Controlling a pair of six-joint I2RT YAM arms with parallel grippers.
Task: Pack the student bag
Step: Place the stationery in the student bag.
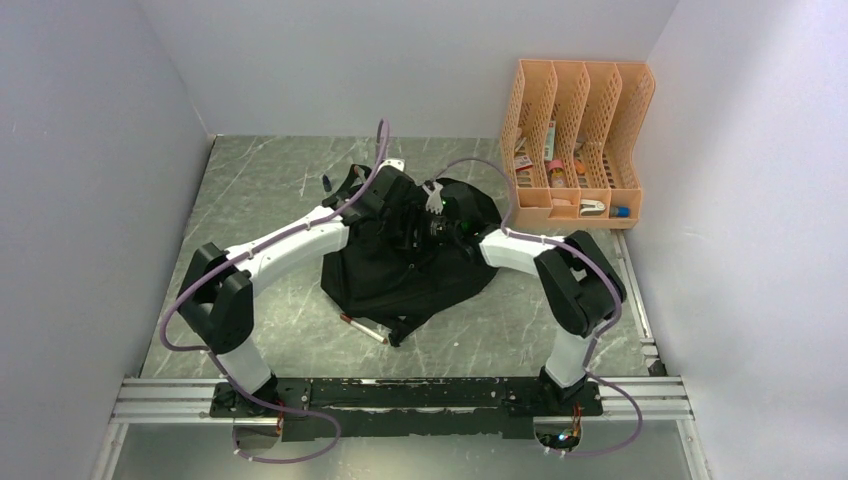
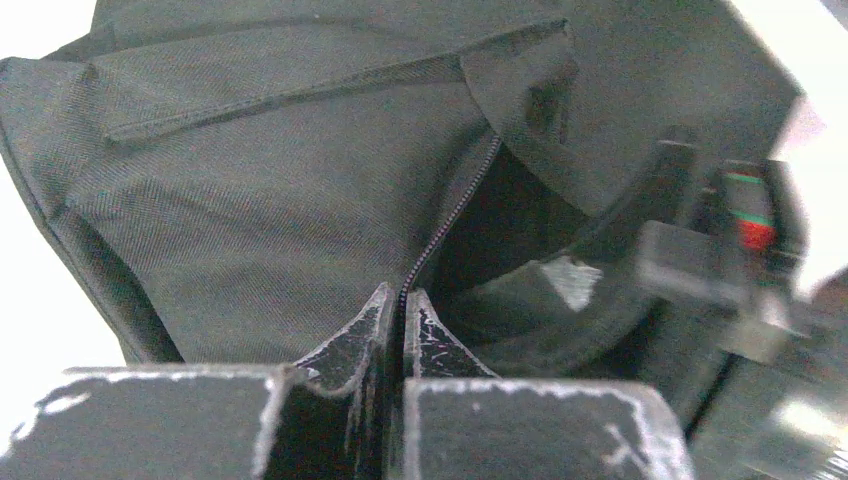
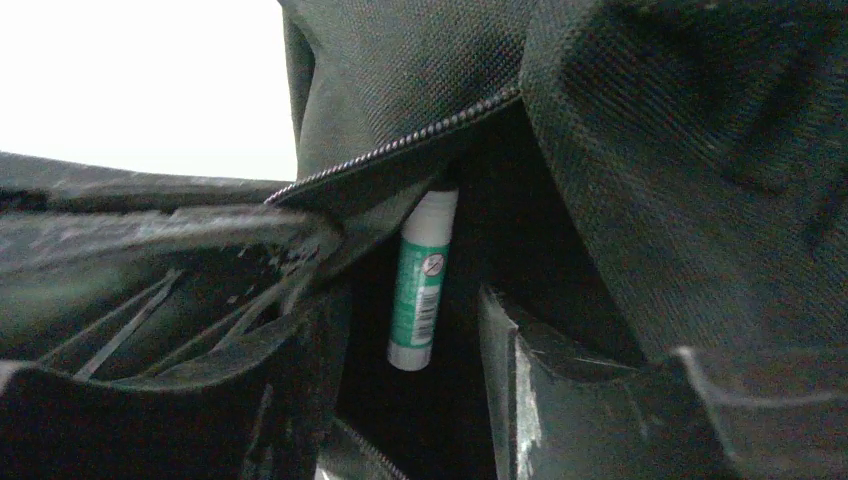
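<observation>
The student bag [image 1: 400, 270], a soft black backpack, lies in the middle of the table. My left gripper [image 1: 392, 203] is at its top edge. In the left wrist view the gripper [image 2: 403, 300] is shut on the bag's zip edge [image 2: 452, 205] and holds the opening apart. My right gripper [image 1: 440, 228] reaches into that opening from the right. In the right wrist view the gripper [image 3: 410, 335] is open inside the bag [image 3: 650, 150]. A green and white glue stick [image 3: 420, 280] lies inside, between and just past the spread fingers, untouched.
An orange slotted file organiser [image 1: 577, 140] with small items in it stands at the back right. A pen-like stick [image 1: 365, 328] lies by the bag's near edge. A small dark blue item [image 1: 327, 182] lies at the bag's back left. White walls close in on both sides.
</observation>
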